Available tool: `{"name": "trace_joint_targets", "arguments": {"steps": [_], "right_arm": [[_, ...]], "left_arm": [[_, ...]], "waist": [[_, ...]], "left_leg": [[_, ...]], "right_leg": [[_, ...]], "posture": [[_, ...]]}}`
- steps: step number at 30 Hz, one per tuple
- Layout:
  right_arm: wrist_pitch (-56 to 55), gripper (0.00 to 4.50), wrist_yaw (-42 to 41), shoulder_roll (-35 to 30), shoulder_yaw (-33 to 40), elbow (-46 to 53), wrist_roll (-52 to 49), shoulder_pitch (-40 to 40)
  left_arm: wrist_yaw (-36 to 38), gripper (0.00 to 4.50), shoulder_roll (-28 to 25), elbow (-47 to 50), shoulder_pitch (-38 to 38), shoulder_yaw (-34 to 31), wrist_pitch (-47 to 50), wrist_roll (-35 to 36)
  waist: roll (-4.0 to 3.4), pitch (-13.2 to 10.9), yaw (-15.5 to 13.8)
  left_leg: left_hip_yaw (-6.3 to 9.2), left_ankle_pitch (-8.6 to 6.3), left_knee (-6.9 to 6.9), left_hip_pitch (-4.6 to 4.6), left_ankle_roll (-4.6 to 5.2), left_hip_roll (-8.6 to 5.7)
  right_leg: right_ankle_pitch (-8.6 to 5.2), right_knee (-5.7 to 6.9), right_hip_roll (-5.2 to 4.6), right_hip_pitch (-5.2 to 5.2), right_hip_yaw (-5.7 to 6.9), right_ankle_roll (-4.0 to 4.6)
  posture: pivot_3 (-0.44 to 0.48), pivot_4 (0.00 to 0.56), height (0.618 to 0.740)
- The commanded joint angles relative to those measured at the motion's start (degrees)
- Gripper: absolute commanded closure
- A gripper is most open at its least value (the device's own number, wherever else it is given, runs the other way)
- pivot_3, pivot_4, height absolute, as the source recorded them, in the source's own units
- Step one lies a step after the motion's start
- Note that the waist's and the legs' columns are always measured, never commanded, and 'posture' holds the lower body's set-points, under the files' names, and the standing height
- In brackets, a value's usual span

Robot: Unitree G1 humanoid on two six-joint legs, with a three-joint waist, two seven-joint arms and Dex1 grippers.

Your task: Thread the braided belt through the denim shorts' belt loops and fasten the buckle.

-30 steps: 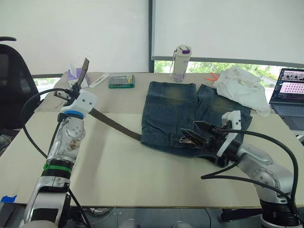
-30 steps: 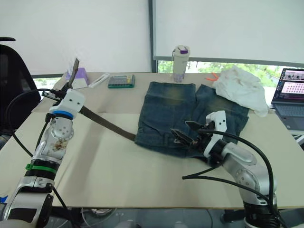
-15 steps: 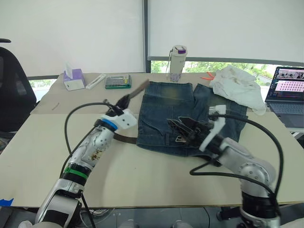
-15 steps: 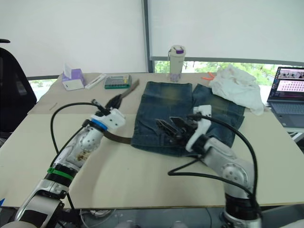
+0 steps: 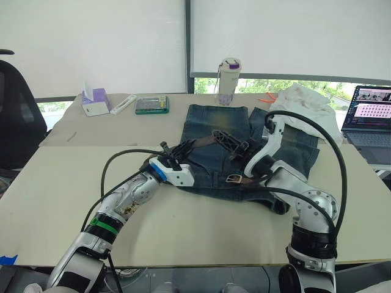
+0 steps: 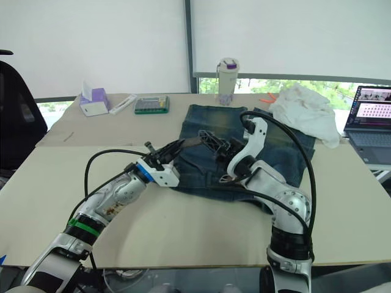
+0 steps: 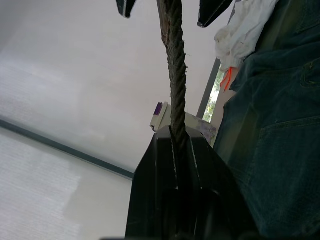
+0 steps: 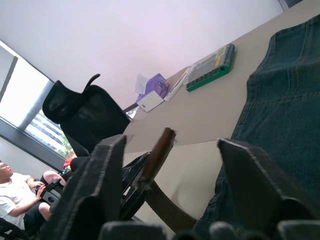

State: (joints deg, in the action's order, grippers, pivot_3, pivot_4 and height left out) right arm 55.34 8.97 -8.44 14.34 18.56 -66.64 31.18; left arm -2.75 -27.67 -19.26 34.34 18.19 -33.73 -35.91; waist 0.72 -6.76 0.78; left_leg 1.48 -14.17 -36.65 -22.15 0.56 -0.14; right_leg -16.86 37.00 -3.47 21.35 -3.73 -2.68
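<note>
Braided belt [image 5: 204, 141], limp yet light, stays manageable clenched near its tip in the left gripper [image 5: 183, 148]; right gripper [image 5: 229, 141] gapes released.

- Your two grippers crowd each other over the shorts [image 5: 220, 131]: the left gripper [image 5: 186, 146], clamped on the belt [image 5: 204, 141], points at the right gripper [image 5: 225, 140], whose fingers stand apart just beside the belt's tip.
- Black cables [image 5: 317, 131] arch over both arms.
- Near table [image 5: 49, 189] is bare on the left.
- Far edge carries a tissue box [image 5: 95, 102], green case, bottle [image 5: 228, 81], white cloth [image 5: 305, 110] and laptop [image 5: 369, 116].
</note>
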Motion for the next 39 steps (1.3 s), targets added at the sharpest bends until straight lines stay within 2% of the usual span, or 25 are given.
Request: {"name": "trace_joint_targets", "arguments": {"steps": [1,5,6,8,10,14,17,21,25,28,31,33,39], "right_arm": [[-0.9,2.78,0.3,-0.2,0.4,1.5,-2.0,0.6],[-1.2,4.2,0.7,0.0,0.2,1.3,-2.1,0.2],[-1.3,4.49,0.7,0.1,0.1,1.3,-2.1,0.2],[-2.0,4.5,1.2,0.4,0.2,1.2,-1.8,0.2],[-3.0,4.5,1.9,0.8,0.6,0.7,-1.1,0.4],[-4.8,4.5,2.8,0.8,1.3,-0.8,0.0,0.6],[-6.7,4.5,3.5,1.1,2.1,-2.0,0.6,0.8],[-9.9,4.5,4.5,2.5,1.9,-3.8,3.1,1.0],[-13.1,4.5,5.5,5.3,2.2,-5.0,4.7,1.9],[-14.0,4.5,5.0,7.0,2.0,-5.2,4.8,2.3],[-14.0,4.5,3.7,7.4,1.6,-4.5,4.1,2.2],[-13.3,4.5,2.5,7.3,1.4,-3.7,3.0,1.8],[-10.3,4.5,-0.5,5.3,0.1,-2.0,0.1,-0.2]], "left_arm": [[-0.1,4.5,-0.5,1.3,0.6,-0.7,-1.1,-0.2],[3.0,4.5,-0.3,0.7,0.7,-0.9,-1.2,2.7],[4.0,3.76,-0.3,1.0,0.6,-1.2,-0.9,3.6],[3.9,3.12,0.2,1.7,0.6,-2.4,-1.1,5.0],[5.4,2.54,1.4,2.9,0.2,-3.8,-0.7,9.5],[16.3,1.13,4.5,9.3,-1.0,-6.8,7.3,26.7],[23.0,0.11,5.5,13.8,-2.1,-7.5,13.1,34.2],[30.6,0.11,8.2,20.7,-7.0,-5.8,22.2,43.9],[34.0,0.11,11.5,27.3,-9.9,-6.0,33.9,53.4],[35.2,0.11,13.8,32.2,-11.4,-7.6,47.9,66.3],[31.9,0.11,15.9,34.6,-12.6,-11.8,62.1,80.2],[25.0,0.11,18.8,32.5,-12.6,-17.0,69.7,89.8],[17.8,0.11,25.1,27.6,-8.9,-27.6,73.4,102.3]], "waist": [[0.0,0.0,0.0],[0.0,0.0,0.0],[0.0,0.0,0.0],[0.0,0.0,0.0],[0.0,0.0,0.0],[0.0,0.0,0.0],[-0.01,0.0,0.2],[-0.16,0.1,0.4],[-0.17,0.1,0.6],[-0.17,0.1,0.9],[-0.18,0.1,1.4],[-0.18,0.1,1.5],[-0.17,0.1,1.4]], "left_leg": [[0.0,0.0,0.0,0.0,0.0,0.0],[0.0,0.0,0.0,0.01,0.0,0.0],[0.0,0.0,0.0,0.0,0.0,0.0],[0.0,0.0,0.0,0.0,0.01,0.0],[0.0,0.0,0.0,0.0,0.01,0.01],[0.0,0.0,0.0,-0.01,0.01,0.02],[0.0,0.0,0.0,0.0,0.01,0.03],[0.0,0.0,0.0,0.06,0.02,0.03],[0.01,0.0,0.0,0.04,0.03,0.05],[0.01,0.01,-0.01,0.05,0.04,0.04],[0.03,0.0,-0.01,0.06,0.05,0.06],[0.09,0.01,-0.01,0.09,0.06,0.06],[0.11,0.01,-0.07,0.07,0.06,0.05]], "right_leg": [[0.0,0.0,0.0,0.0,0.0,0.0],[0.0,0.0,0.01,0.0,0.0,0.0],[0.0,0.0,0.01,0.0,0.0,0.0],[0.0,0.0,0.01,0.0,0.01,0.0],[0.0,0.0,0.01,0.0,0.01,0.0],[0.0,0.0,-0.01,0.0,0.01,0.0],[0.0,0.0,0.02,0.0,0.01,0.0],[0.0,-0.01,0.03,-0.05,-0.01,0.0],[-0.01,0.0,0.07,-0.04,-0.02,0.0],[-0.01,-0.01,0.08,-0.05,-0.02,0.0],[-0.01,0.0,0.08,-0.07,-0.01,-0.01],[-0.01,0.0,0.08,-0.1,0.02,-0.02],[-0.02,-0.02,0.12,-0.11,0.06,-0.02]], "posture": [[0.0,0.15,0.74],[0.0,0.15,0.74],[0.0,0.15,0.74],[0.0,0.15,0.74],[0.0,0.15,0.74],[0.0,0.15,0.74],[0.0,0.15,0.74],[0.0,0.15,0.74],[0.0,0.15,0.74],[0.0,0.15,0.74],[0.0,0.15,0.74],[0.0,0.15,0.74],[0.0,0.15,0.74]]}}
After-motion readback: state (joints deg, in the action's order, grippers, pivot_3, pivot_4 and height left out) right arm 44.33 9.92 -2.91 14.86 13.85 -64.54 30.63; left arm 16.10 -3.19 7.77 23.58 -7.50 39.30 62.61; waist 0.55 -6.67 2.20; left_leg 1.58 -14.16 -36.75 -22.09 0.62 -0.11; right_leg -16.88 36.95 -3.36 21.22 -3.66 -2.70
